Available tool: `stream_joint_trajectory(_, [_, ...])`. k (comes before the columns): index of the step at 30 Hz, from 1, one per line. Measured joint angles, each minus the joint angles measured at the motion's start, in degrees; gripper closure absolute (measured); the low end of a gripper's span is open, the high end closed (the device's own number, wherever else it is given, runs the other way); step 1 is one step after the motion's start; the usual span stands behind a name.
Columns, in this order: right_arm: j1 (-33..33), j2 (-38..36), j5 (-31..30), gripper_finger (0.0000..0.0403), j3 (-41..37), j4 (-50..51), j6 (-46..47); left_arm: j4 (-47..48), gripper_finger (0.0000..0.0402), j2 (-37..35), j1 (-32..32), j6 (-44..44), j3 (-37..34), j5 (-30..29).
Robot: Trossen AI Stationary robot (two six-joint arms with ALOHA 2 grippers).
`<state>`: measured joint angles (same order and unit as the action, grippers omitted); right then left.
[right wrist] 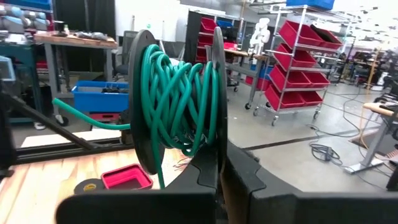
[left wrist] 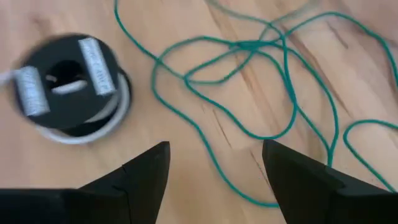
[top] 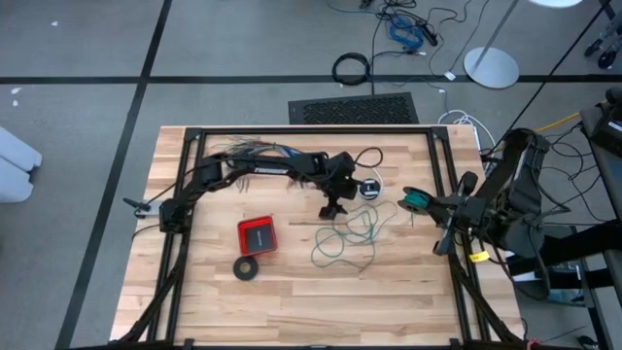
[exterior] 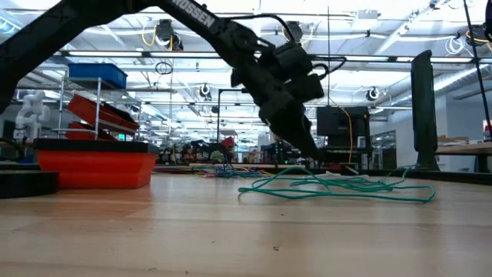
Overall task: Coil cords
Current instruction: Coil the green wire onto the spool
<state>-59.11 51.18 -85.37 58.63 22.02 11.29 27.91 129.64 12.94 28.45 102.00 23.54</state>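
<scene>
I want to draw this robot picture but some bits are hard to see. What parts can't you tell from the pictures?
- Teal wire: where its loops cross in the tangle is too thin to follow from above.
- Black spool: blurred in the left wrist view, so the white cord's winding is unclear.
- Right gripper: its fingertips are hidden behind the green-wire reel it holds.
- Left gripper: open; low view shows it only as a dark shape.
</scene>
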Motion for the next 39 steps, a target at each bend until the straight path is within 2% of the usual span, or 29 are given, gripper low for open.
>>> stream_joint_trajectory(7, [-0.75,0.13,-0.14,0.0403,0.00,0.04,0.00,-0.94,0.0139,-6.36,2.60,1.01,0.04,3.05])
stream_joint_trajectory(13, [-0.75,0.09,-0.11,0.0403,0.00,0.05,-0.86,-3.06,0.0139,-11.63,4.59,-1.56,0.04,13.27])
stream_joint_trajectory(16, [-0.75,0.02,-0.14,0.0403,0.00,0.03,-1.47,-9.42,0.0139,-11.74,4.33,-7.19,0.11,20.56])
stream_joint_trajectory(18, [-0.75,0.04,-0.12,0.0403,0.00,0.09,-1.80,-15.82,0.0139,-11.14,2.85,-10.30,-0.44,22.83])
stream_joint_trajectory(23, [-0.75,0.01,-0.41,0.0403,0.00,-0.45,-3.64,-36.66,0.0140,-8.67,-2.56,-11.99,-4.13,17.03])
stream_joint_trajectory(26, [-0.75,-0.17,-0.51,0.0403,0.00,-0.47,-3.65,-53.46,0.0140,-7.32,-4.13,-16.94,-5.95,15.27])
stream_joint_trajectory(29, [-0.75,-0.22,-0.73,0.0403,0.00,-0.59,-3.65,-64.27,0.0140,-5.45,-5.78,-20.90,-6.22,7.44])
stream_joint_trajectory(32, [-0.75,-0.08,-4.29,0.0403,0.00,-0.59,-3.37,-69.75,0.0140,-3.32,-7.45,-21.70,-6.43,1.74])
stream_joint_trajectory(37, [1.17,0.42,-4.62,0.0403,0.00,-0.53,-2.71,-73.10,0.0140,-2.28,-9.37,-21.57,-6.38,-5.53])
stream_joint_trajectory(39, [2.67,1.01,-4.73,0.0403,0.00,-0.55,-2.67,-74.23,0.0140,-2.08,-9.45,-21.74,-6.40,-5.89])
